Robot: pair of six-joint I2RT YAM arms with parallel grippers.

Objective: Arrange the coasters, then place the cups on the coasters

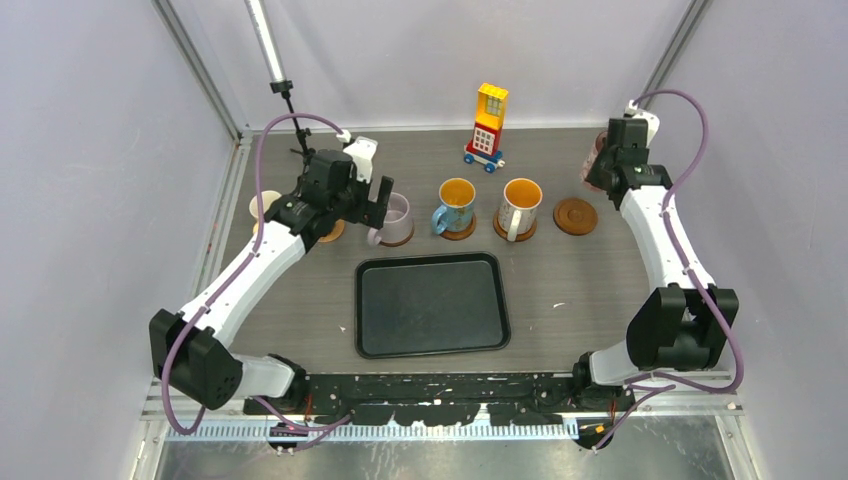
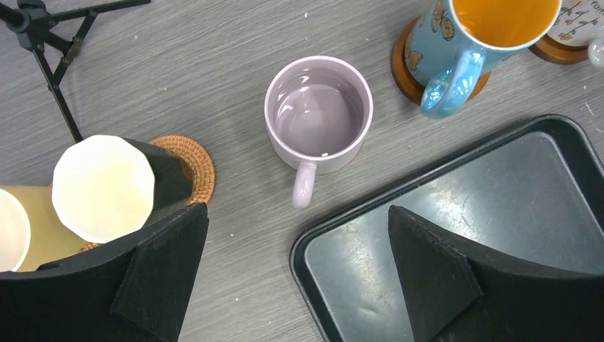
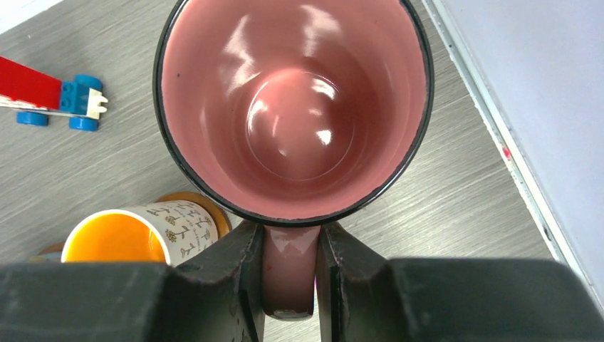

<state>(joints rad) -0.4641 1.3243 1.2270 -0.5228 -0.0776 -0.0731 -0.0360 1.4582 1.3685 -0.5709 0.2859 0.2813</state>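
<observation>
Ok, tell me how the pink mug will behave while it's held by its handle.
The pink mug looks glazed and glossy, so its handle may slip or pivot in the right hand. It seems rigid ceramic, probably heavy for its size and chip-prone. Gripped only at the handle, its body may sag.

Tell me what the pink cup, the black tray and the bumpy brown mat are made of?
Pink cup: probably glazed ceramic; it is glossy, with bright light spots inside.
Black tray: perhaps metal or hard plastic; it is dull with faint scuffs, so it is hard to tell.
Brown mat: looks woven, like rattan or straw, with fine ridges in rings.
</observation>
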